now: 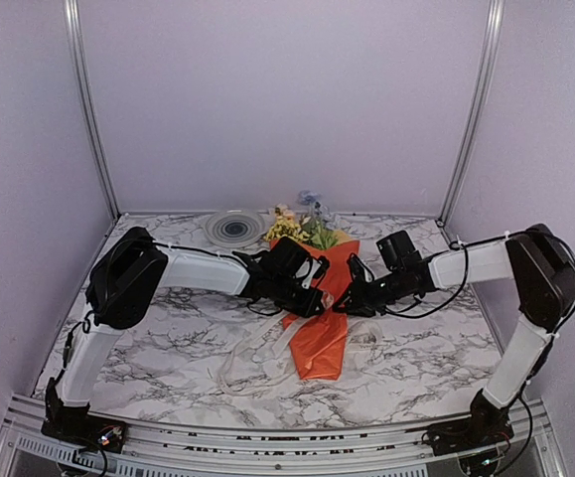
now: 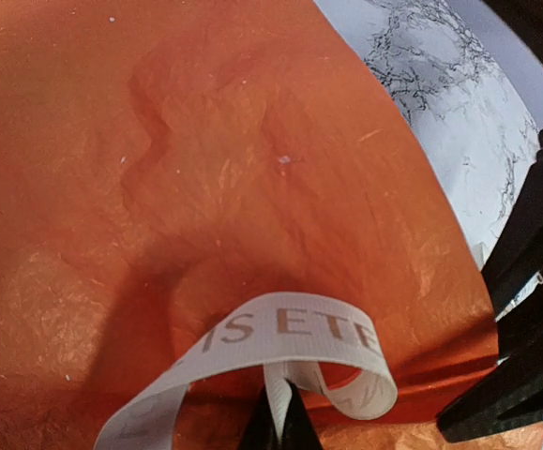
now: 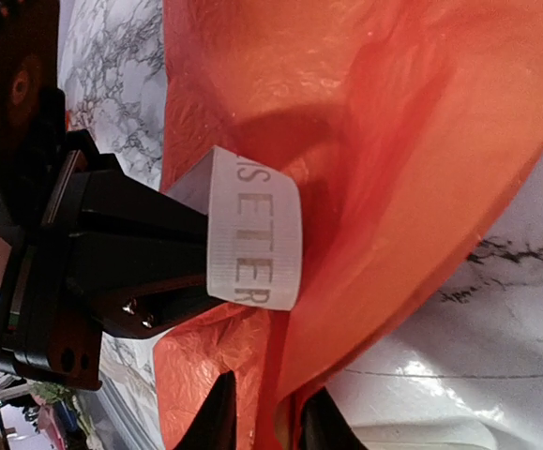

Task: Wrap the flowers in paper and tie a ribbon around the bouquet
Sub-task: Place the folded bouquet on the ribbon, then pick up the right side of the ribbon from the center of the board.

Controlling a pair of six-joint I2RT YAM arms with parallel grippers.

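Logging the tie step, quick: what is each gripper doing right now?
Left gripper: shut on the cream-white ribbon with printed lettering.
Right gripper: slightly open around a fold of the crinkly orange paper sheet.

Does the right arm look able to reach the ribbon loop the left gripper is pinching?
Probably yes: the ribbon loop stands uncovered just ahead of the right gripper. A paper fold lies between its parted fingers, though, and the left gripper crowds one side of the loop.

A lab test booth: blank walls (image 1: 287, 99), aluminium posts (image 1: 91, 109), marbled tabletop (image 1: 168, 353).
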